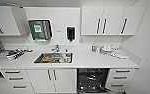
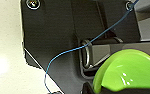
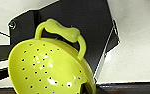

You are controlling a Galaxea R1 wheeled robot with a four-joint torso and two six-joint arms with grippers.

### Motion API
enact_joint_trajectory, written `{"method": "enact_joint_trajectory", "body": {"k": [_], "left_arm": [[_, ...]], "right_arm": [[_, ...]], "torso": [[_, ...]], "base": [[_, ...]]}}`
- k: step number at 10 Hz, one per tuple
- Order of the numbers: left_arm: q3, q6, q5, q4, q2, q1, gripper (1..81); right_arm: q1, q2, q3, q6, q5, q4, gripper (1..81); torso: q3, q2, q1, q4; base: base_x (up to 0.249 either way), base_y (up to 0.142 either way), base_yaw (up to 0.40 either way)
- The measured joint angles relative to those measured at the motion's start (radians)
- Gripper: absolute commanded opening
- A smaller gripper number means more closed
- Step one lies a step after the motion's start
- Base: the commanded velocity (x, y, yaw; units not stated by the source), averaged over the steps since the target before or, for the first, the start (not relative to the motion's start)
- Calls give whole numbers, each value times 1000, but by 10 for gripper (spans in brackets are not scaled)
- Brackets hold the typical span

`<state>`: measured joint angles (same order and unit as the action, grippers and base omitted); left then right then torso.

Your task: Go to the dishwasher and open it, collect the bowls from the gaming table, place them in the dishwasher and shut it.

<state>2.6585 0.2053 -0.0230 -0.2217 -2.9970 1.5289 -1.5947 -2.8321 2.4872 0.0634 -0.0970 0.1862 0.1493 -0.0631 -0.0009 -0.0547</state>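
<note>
Dishwasher (image 1: 93,80): seen open under the desk (image 1: 86,61), dark racks exposed, right of the white cabinet doors (image 1: 51,79). Green bowl (image 2: 127,72): seen close at the left fingers, its rim against a dark part at the frame edge; whether these are clamped on it cannot be told. Yellow-green perforated bowl (image 3: 49,68) with a loop handle: seen tilted, close at the right fingers; their state cannot be told. Sink (image 1: 54,57): set in the desk, left of the dishwasher.
</note>
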Motion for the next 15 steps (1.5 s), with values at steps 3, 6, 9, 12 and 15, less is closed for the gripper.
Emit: {"method": "enact_joint_trajectory", "body": {"k": [3,6,9,12,15], "left_arm": [[0,0,-17,0,0,-34,10],[0,0,-13,0,0,-23,10],[0,0,-14,0,-1,-24,10],[0,0,-11,-1,-1,-24,10],[0,0,-12,-1,-1,-25,10]], "right_arm": [[31,0,0,0,-16,1,10],[21,0,0,0,-11,1,10],[22,1,0,0,-12,1,10],[22,0,0,0,-12,1,10],[23,1,0,0,-12,1,10]], "torso": [[0,0,0,0],[0,0,1,0],[0,0,1,0],[0,0,1,0],[0,0,1,0]], "base": [[150,0,0],[150,0,0],[150,0,0],[150,0,0],[125,0,0]]}}
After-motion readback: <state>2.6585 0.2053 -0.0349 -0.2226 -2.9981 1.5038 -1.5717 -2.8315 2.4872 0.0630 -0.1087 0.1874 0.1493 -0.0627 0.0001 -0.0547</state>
